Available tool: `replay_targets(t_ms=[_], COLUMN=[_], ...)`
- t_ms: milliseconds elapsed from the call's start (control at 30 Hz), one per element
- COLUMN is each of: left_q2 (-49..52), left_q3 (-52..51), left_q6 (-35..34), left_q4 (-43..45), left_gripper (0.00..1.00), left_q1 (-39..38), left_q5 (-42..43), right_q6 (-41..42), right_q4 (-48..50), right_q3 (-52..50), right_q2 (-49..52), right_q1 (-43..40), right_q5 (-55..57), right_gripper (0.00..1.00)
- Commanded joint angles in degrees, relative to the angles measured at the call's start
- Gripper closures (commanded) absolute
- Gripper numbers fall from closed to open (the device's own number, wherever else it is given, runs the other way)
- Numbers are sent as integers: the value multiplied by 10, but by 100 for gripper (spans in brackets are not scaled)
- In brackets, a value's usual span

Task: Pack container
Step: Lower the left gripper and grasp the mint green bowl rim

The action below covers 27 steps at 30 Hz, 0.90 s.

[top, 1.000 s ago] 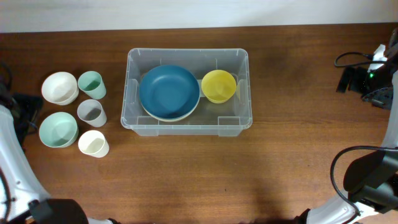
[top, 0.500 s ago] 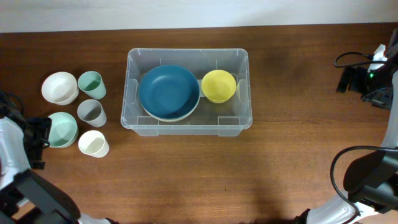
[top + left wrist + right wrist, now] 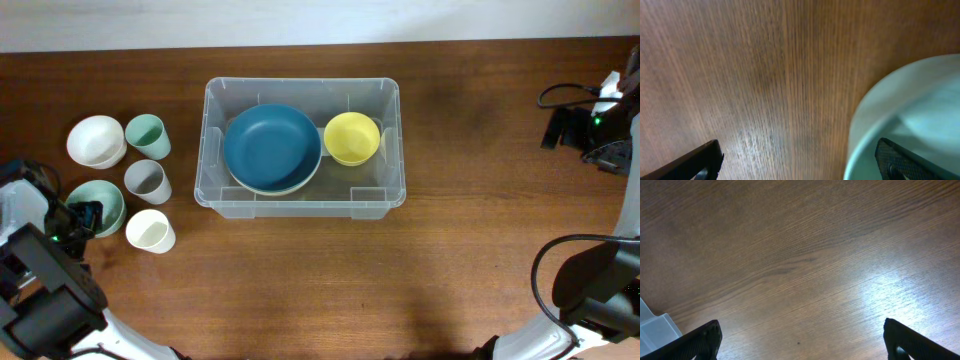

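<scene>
Glare whitens the table (image 3: pixel 900 295) beneath soft, even light.

Left arm (image 3: pixel 40 275) hides part of the mint bowl (image 3: pixel 102 203); up close it's blurred and cut by the frame. Of the container (image 3: pixel 654 329), only a corner shows in the right wrist view.

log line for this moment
left gripper: open, over mint bowl rim | right gripper: open, over table | container: blue dish, yellow bowl inside

Wooden table (image 3: pixel 300 280): clear container (image 3: pixel 300 207) centre; left: white bowl (image 3: pixel 96 140), mint bowl (image 3: pixel 105 198), mint cup (image 3: pixel 147 135), grey cup (image 3: pixel 147 181), cream cup (image 3: pixel 149 231).
</scene>
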Motion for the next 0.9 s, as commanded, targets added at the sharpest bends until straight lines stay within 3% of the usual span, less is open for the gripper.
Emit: replay_targets(t_ms=[0, 67, 167, 333, 500, 567, 867], left_q2=[16, 16, 16, 16, 16, 16, 12], left_q3=[-5, -5, -5, -5, -5, -5, 31], left_q6=[-7, -7, -7, -7, -7, -7, 15], left_q4=[1, 4, 10, 18, 18, 18, -10], left_gripper=[1, 2, 11, 62, 94, 99, 99], left_q1=[-2, -2, -2, 0, 0, 0, 24], left_q5=[2, 2, 2, 2, 2, 2, -2], right_q6=[5, 5, 5, 5, 5, 5, 5], right_q4=[0, 0, 0, 0, 0, 0, 0], right_q3=[-2, -2, -2, -2, -2, -2, -2], right_q2=[2, 2, 2, 2, 2, 2, 2], right_q1=[-2, -2, -2, -2, -2, -2, -2], right_q5=[-1, -1, -1, -1, -1, -1, -1], right_gripper=[1, 1, 1, 1, 1, 1, 1])
